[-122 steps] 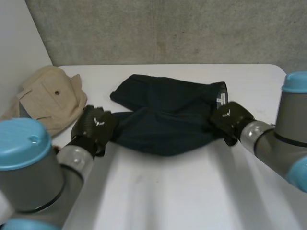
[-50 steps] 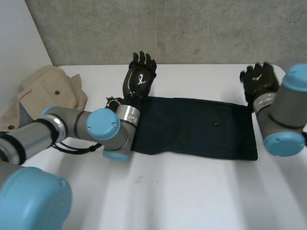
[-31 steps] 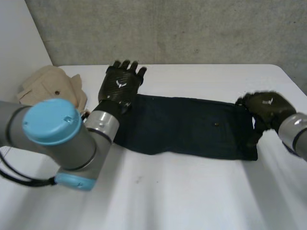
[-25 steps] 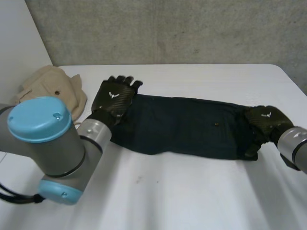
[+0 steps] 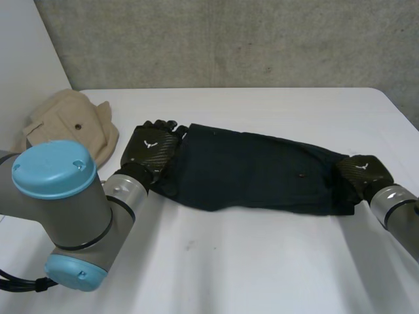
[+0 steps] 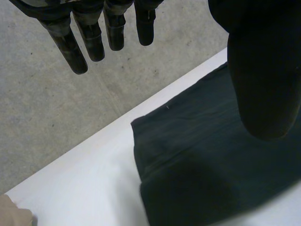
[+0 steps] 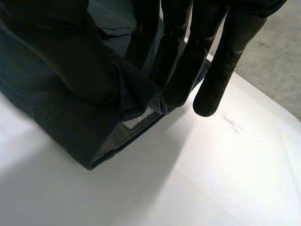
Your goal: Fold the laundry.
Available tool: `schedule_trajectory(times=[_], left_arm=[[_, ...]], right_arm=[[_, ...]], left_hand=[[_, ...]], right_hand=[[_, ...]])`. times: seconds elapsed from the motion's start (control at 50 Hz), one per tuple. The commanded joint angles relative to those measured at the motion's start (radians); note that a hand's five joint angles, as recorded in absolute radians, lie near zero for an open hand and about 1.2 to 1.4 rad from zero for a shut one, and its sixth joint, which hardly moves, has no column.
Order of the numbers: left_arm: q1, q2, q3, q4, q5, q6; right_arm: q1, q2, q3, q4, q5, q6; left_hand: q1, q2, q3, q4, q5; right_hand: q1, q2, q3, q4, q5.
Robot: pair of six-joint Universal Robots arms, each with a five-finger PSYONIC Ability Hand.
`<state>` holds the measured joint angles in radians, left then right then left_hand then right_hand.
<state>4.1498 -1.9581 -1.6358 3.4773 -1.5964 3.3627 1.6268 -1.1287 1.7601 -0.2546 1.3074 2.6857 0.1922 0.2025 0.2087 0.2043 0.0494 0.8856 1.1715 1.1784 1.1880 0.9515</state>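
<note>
Dark navy garment lay folded into a long band across the middle of the white tabletop, running left to right with its right end a little nearer than its left. The left hand sat at the band's left end, by its far corner. In the left wrist view its fingers were straight and slightly spread, the thumb hung well apart from them above the dark cloth, and nothing was caught between them. The right hand was at the band's right end. In the right wrist view its thumb pressed toward the fingers with a bunched fold of the garment's end edge pinched between them, and a strip of pale lining showed at that edge. A crumpled beige cloth garment with a buttoned pocket lay at the far left of the tabletop, near the left hand. A grey concrete wall rose behind the far edge.
</note>
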Motion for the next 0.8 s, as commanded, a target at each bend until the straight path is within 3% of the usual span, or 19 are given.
schedule_trajectory(times=[0.02,0.14,0.22,0.4,0.5,0.58,0.68,0.7,0.72,0.74,0.78,0.8], left_arm=[[0.0,0.016,-0.019,-0.001,-0.004,0.0],[0.001,0.041,-0.039,-0.003,-0.004,0.001],[0.001,0.05,-0.047,-0.003,-0.005,0.003],[0.006,0.058,-0.044,0.0,-0.005,0.003],[0.013,0.058,-0.03,0.003,-0.002,0.001],[0.015,0.056,-0.004,0.019,-0.005,-0.002],[0.012,0.051,0.053,0.023,-0.008,-0.003],[0.01,0.05,0.063,0.023,-0.008,-0.003],[0.007,0.048,0.076,0.023,-0.008,-0.003],[0.003,0.045,0.102,0.023,-0.008,-0.003],[-0.003,0.041,0.129,0.023,-0.008,-0.002],[-0.008,0.035,0.143,0.023,-0.008,-0.003]], right_arm=[[-0.131,-0.088,-0.001,0.037,-0.005,-0.085],[-0.257,-0.103,-0.063,0.148,0.007,-0.352],[-0.214,-0.103,-0.122,0.179,0.01,-0.431],[0.108,-0.12,-0.271,0.172,-0.014,-0.374],[0.387,-0.068,-0.303,0.137,-0.106,-0.395],[0.501,0.047,-0.307,0.158,-0.184,-0.418],[0.528,0.112,-0.33,0.219,-0.194,-0.418],[0.528,0.107,-0.337,0.23,-0.194,-0.409],[0.528,0.099,-0.34,0.241,-0.192,-0.403],[0.53,0.08,-0.34,0.248,-0.186,-0.38],[0.527,0.057,-0.341,0.25,-0.172,-0.343],[0.521,0.043,-0.343,0.25,-0.163,-0.322]], left_hand=[[-0.014,-0.024,-0.03,-0.026,-0.046],[-0.018,-0.028,-0.034,-0.03,-0.049],[-0.018,-0.028,-0.034,-0.03,-0.049],[-0.018,-0.028,-0.034,-0.03,-0.049],[-0.017,-0.027,-0.033,-0.029,-0.049],[-0.014,-0.024,-0.03,-0.026,-0.046],[-0.011,-0.021,-0.027,-0.023,-0.043],[-0.011,-0.021,-0.027,-0.023,-0.043],[-0.011,-0.021,-0.027,-0.023,-0.043],[-0.011,-0.021,-0.027,-0.023,-0.043],[-0.011,-0.021,-0.027,-0.023,-0.043],[-0.011,-0.021,-0.027,-0.023,-0.043]], right_hand=[[0.511,0.225,0.218,0.208,0.27],[0.511,0.225,0.218,0.208,0.27],[0.511,0.225,0.218,0.208,0.27],[0.511,0.225,0.218,0.208,0.27],[0.511,0.225,0.218,0.208,0.27],[0.511,0.225,0.218,0.208,0.27],[0.511,0.225,0.218,0.208,0.27],[0.43,0.144,0.138,0.128,0.19],[0.18,-0.106,-0.113,-0.123,-0.061],[-0.326,-0.612,-0.619,-0.628,-0.566],[-0.661,-0.947,-0.954,-0.964,-0.902],[-0.711,-0.997,-1.004,-1.013,-0.951]])
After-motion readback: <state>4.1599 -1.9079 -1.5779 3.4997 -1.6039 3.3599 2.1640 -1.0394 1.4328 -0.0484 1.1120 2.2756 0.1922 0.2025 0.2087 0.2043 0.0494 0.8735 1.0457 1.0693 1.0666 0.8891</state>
